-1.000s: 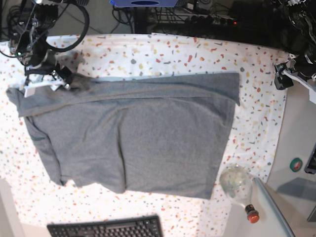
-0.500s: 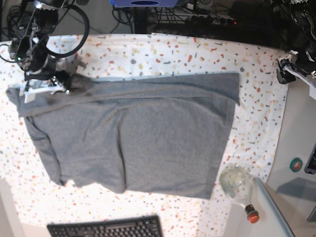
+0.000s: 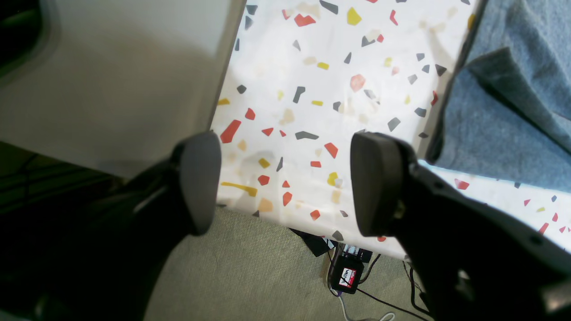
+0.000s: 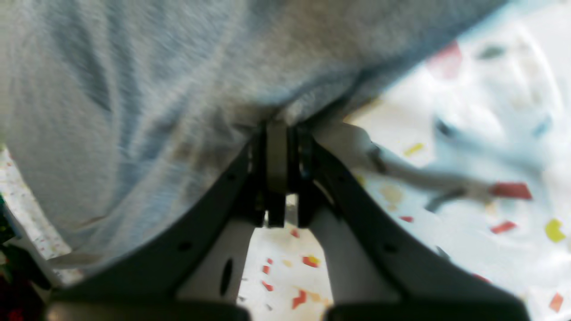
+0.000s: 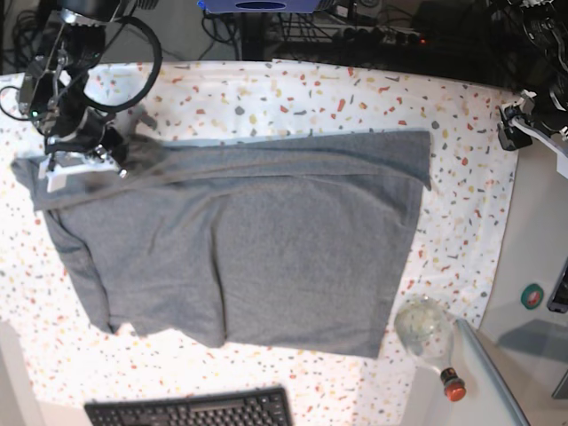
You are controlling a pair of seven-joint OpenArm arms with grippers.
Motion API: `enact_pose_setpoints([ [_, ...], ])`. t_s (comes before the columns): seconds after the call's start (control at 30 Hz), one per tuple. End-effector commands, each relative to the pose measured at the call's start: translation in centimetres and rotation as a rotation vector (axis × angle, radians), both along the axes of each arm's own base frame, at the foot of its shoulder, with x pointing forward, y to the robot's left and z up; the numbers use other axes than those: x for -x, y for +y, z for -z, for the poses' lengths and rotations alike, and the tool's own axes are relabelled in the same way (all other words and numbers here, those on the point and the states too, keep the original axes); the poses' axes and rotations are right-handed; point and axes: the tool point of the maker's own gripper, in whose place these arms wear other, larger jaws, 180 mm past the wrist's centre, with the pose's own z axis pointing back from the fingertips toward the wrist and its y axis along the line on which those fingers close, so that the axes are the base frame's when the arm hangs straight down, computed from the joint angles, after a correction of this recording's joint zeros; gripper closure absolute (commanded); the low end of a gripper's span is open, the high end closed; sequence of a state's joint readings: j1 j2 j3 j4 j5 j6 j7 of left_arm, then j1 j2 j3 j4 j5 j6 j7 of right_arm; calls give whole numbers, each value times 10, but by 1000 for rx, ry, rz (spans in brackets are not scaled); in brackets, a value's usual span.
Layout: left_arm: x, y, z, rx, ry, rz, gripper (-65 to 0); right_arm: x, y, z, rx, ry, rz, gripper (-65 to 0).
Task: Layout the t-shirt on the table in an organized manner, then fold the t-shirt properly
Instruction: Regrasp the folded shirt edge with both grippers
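Note:
The grey t-shirt (image 5: 248, 248) lies spread across the speckled table (image 5: 311, 98), its top edge folded over in a long band. At the shirt's upper left corner my right gripper (image 5: 86, 160) is shut on the t-shirt. The right wrist view shows the jaws pressed together (image 4: 279, 154) with a fold of t-shirt (image 4: 156, 89) bunched against them. My left gripper (image 5: 513, 124) hovers at the table's far right edge, away from the cloth. In the left wrist view it stands open (image 3: 285, 183) over bare table (image 3: 312, 89), with the t-shirt (image 3: 504, 116) off to the right.
A black keyboard (image 5: 191, 410) sits at the front edge. A clear glass bottle with a red cap (image 5: 426, 330) lies at the front right, beside the plain grey side surface (image 5: 541, 240). Cables and dark equipment (image 5: 373, 31) line the back.
My right gripper's jaws have closed on the shirt's upper left edge and shifted slightly toward the front. The left gripper moved a little at the right edge, then stayed put.

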State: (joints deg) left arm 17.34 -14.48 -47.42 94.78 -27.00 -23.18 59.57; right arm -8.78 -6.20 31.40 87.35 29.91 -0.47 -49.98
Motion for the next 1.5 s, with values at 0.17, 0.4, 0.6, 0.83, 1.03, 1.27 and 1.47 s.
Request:
enact_pose_setpoints([
  [0.17, -8, 6, -12, -28, -35, 13, -426, -45, 8, -30, -39, -68, -46, 0],
  [0.4, -8, 3, -10, -25, -27, 23, -426, -87, -5, -55, -42, -120, 23, 0],
  [0.6, 0, -8, 13, -47, 51, 93, -431, -110, -7, -49, -79, -94, 45, 0],
  [0.83, 23, -30, 59, -108, 45, 219, -428, -128, -11, -57, -76, -134, 69, 0],
  [1.03, 28, -43, 65, -27, 7, 176, -428, -120, -5, -60, -99, -122, 44, -159],
  [1.27, 4, -75, 66, 96, -72, 182, -428, -95, -14, -109, -91, -296, 47, -413],
  [1.47, -18, -94, 75, 163, -107, 156, -428, -71, -42, -122, 30, -307, 31, -414],
])
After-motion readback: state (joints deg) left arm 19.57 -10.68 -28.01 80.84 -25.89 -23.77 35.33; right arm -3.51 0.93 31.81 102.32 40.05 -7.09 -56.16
